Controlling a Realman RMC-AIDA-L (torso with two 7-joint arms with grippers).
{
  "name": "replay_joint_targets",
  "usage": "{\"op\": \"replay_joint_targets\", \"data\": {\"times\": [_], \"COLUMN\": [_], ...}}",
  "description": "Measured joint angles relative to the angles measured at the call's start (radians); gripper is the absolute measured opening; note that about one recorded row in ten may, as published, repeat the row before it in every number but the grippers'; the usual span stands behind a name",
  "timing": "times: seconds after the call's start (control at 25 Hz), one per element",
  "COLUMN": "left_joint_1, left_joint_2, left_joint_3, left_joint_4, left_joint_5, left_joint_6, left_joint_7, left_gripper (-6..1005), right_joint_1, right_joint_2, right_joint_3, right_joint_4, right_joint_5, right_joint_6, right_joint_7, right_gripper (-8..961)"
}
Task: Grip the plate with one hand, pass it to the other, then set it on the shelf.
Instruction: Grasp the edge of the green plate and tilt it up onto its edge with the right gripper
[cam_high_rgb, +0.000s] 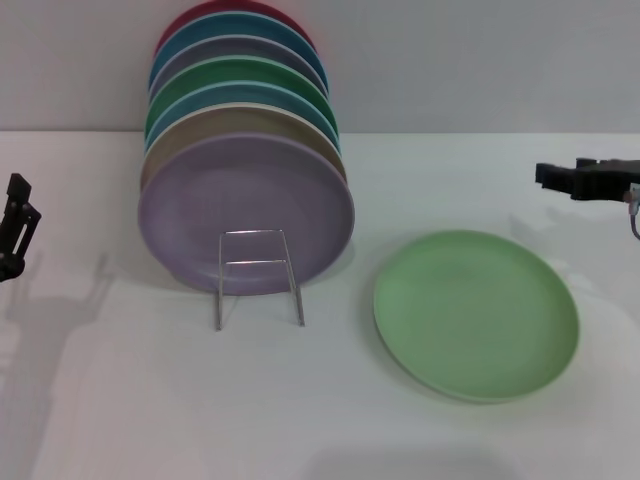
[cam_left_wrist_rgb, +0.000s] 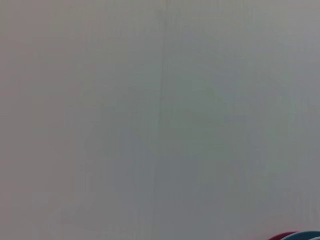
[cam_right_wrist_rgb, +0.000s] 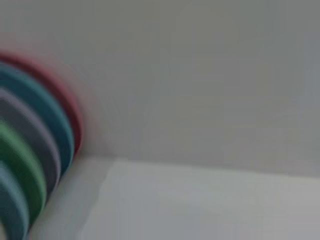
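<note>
From the head view we see a white counter (cam_high_rgb: 200, 400) with the pale mint-green plate (cam_high_rgb: 476, 313) lying flat on it, right of centre, nothing touching it and bare counter all round its rim. To its left stands the shelf (cam_high_rgb: 257, 277), a thin silver wire rack whose small rectangular front loop and two straight legs reach toward us. A row of plates stands upright in it, leaning back toward the wall: a lilac plate (cam_high_rgb: 246, 213) at the front, then tan, blue, an emerald-green plate (cam_high_rgb: 240, 72), grey-lilac, blue and red edges behind. The mint plate's near left edge sits close to the rack's right leg but apart from it. Our left gripper (cam_high_rgb: 17, 226) hangs at the far left edge, above the counter and well apart from the rack; it is open. Our right gripper (cam_high_rgb: 585, 180) hovers at the far right edge, beyond and above the plate's right rim, holding nothing; we cannot tell whether it is spread or pressed together. The left wrist view shows almost only blank wall, with a sliver of red and blue rim in one corner. The right wrist view shows the rack's coloured plate edges (cam_right_wrist_rgb: 35, 150) against the wall and a stretch of bare counter
</note>
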Motion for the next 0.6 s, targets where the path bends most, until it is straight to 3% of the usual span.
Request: {"op": "replay_joint_targets", "data": {"times": [0.32,0.6], "left_joint_1": [-0.013,-0.018], "left_joint_2": [-0.003,-0.002], "left_joint_3": [-0.008,-0.021], "left_joint_4": [-0.005,-0.011], "left_joint_5": [0.000,0.000], "left_joint_6": [-0.006,-0.007], "left_joint_7": [-0.002,-0.002], "left_gripper": [829,830], "right_joint_1": [0.182,0.270], "right_joint_2": [-0.003,-0.018], "right_joint_3": [0.176,0.233], "right_joint_4": [0.024,-0.052], "right_joint_5": [-0.221,-0.316], "right_joint_6": [0.438,0.555], "right_joint_7": [0.123,0.164], "right_gripper": [563,562]}}
